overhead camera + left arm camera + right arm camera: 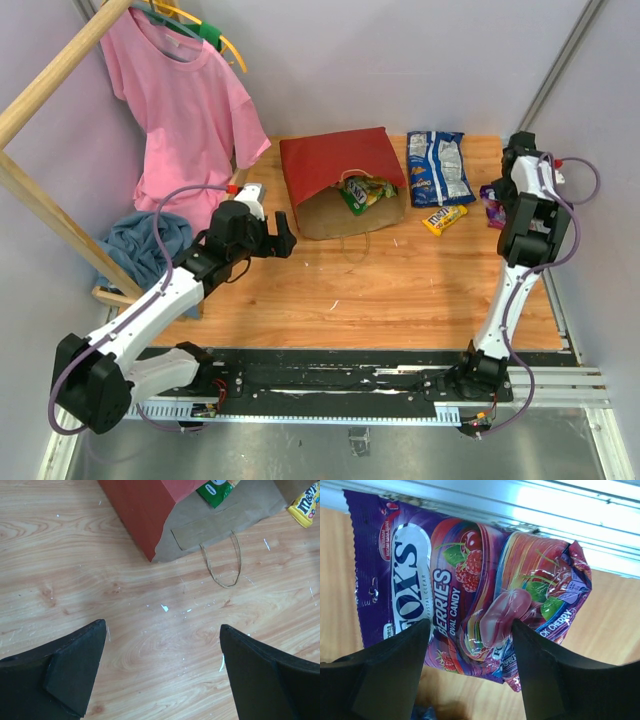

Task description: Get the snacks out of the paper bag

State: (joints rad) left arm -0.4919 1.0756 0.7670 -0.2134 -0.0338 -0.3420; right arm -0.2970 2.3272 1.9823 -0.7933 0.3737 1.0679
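The red paper bag (pixel 335 160) lies on its side at the back middle, its brown mouth toward the front, with green and yellow packets (pixel 365 190) in the mouth. A blue-white cookie bag (pixel 438 167), a yellow candy pack (pixel 444 218) and a purple candy bag (pixel 492 205) lie to its right. My left gripper (pixel 285 235) is open and empty over bare wood, front-left of the bag (pixel 145 510); its handle (pixel 222 565), a green packet (pixel 215 490) and the yellow pack (pixel 305 507) show ahead. My right gripper (pixel 467 627) is open just above the purple bag (pixel 470 580).
A pink shirt (pixel 180 100) hangs on a wooden rack (pixel 50 70) at the back left, with a blue cloth heap (pixel 140 245) below it. A metal rail (pixel 520 500) runs along the table's right edge, right behind the purple bag.
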